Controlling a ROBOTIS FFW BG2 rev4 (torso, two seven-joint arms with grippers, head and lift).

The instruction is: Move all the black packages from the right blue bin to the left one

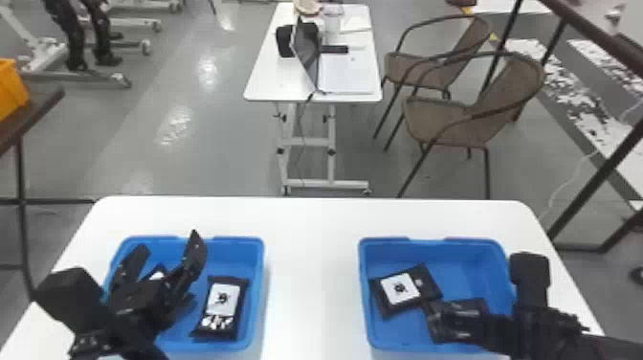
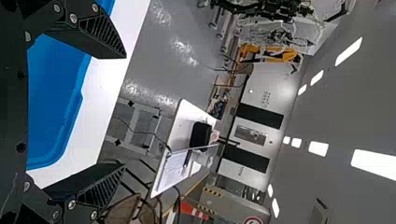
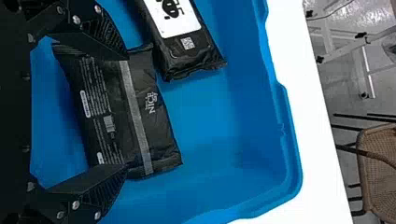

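- The left gripper (image 1: 168, 243) hangs over the left blue bin (image 1: 260, 292), its jaws spread wide.
- The right gripper (image 1: 442, 321) is low in the right blue bin (image 1: 481, 268); its jaws stand wide, with the plain-backed package (image 3: 126, 112) across the space between them. Whether either finger touches it, one cannot tell.
- That package lies flat, printed side up with a grey stripe, in the near part of the right blue bin.
- The labelled package (image 1: 399, 288), white label up, lies in the same bin, farther left in the head view. The 2 packages meet or overlap at their near edges; which, one cannot tell.
- In the left blue bin, 1 black package (image 1: 222, 306) with a white label lies near the right wall.
- A black item (image 1: 157, 274) with a white patch is partly hidden behind the left gripper.
- Both bins stand apart on the white table (image 1: 311, 287); beyond are 2 brown chairs (image 1: 447, 115) and a smaller table (image 1: 263, 84).
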